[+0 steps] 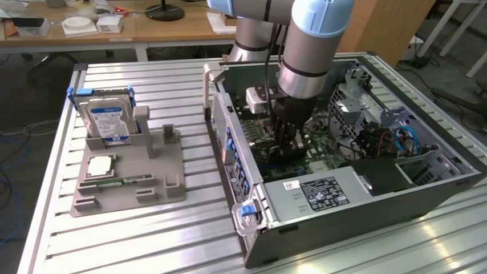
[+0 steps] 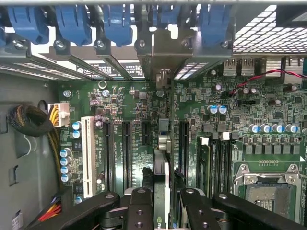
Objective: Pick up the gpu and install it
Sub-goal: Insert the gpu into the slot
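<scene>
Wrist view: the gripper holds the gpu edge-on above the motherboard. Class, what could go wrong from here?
1. The gpu, held in the gripper, stands between closely spaced black slots; slight misalignment could jam it or press it onto the motherboard.
2. Its bracket end is near the rear frame under the blue latches and might catch there.

Exterior view: high up, mid-distance, angled down over the table (image 1: 152, 245) onto the open case (image 1: 365, 217). Wrist view: inside the case, very close, facing the motherboard (image 2: 129, 103) past the gripper (image 2: 161, 199). Shared: motherboard patch around the gripper.
</scene>
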Motion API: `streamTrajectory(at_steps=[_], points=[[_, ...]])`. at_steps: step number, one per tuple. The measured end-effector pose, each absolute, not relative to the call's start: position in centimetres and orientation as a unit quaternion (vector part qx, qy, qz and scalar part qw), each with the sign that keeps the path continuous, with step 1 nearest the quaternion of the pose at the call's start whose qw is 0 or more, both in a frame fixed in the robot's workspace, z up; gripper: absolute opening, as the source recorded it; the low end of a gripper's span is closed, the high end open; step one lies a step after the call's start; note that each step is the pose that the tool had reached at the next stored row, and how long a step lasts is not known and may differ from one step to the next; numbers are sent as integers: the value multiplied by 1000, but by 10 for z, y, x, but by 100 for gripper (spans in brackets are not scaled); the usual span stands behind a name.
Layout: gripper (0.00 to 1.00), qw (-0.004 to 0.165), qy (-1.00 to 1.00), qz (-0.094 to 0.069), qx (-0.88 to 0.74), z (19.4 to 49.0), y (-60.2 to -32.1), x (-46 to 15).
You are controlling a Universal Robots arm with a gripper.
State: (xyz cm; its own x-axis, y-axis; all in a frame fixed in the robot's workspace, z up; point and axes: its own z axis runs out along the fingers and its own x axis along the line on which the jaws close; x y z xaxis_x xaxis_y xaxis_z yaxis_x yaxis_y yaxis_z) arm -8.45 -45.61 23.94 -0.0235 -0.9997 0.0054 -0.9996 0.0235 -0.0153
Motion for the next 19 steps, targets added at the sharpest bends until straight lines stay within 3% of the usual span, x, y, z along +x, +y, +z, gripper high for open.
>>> streamTrajectory(at_steps=[19], points=[[27,8,715,-3,-699,240,-456,-85]])
